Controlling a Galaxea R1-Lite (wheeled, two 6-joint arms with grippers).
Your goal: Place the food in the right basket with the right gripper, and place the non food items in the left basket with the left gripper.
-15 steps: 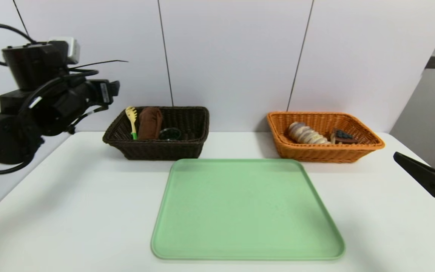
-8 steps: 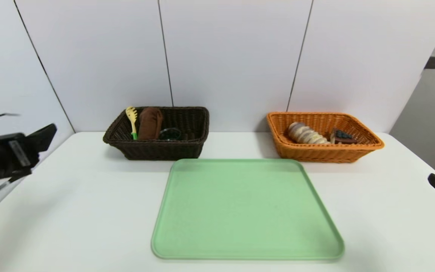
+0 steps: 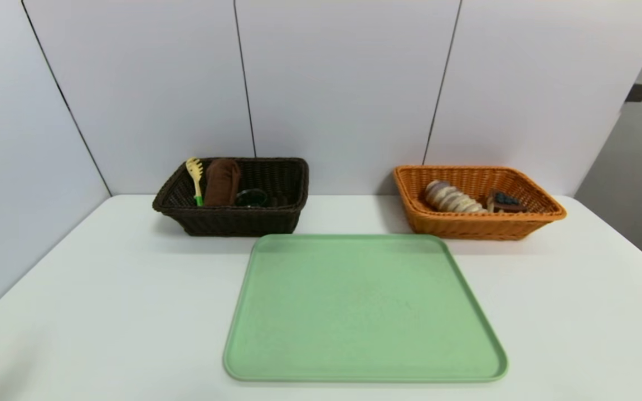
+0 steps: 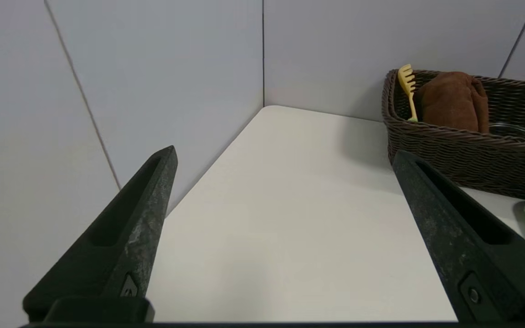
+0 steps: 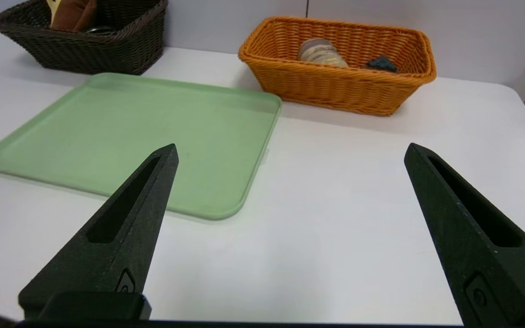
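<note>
Your left gripper [image 4: 285, 152], wide open, holds nothing, left of the dark basket [image 3: 237, 221]; your right gripper [image 5: 292, 146], wide open, holds nothing, table's right side.

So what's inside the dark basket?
The dark basket holds a yellow fork-like utensil, a brown cloth bundle and a round glass-like item. Its front wall hides their lower parts and the basket's floor nearest us.

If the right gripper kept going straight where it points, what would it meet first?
Probably the orange wicker basket's near side, beyond bare white tabletop; its height is unclear.
</note>
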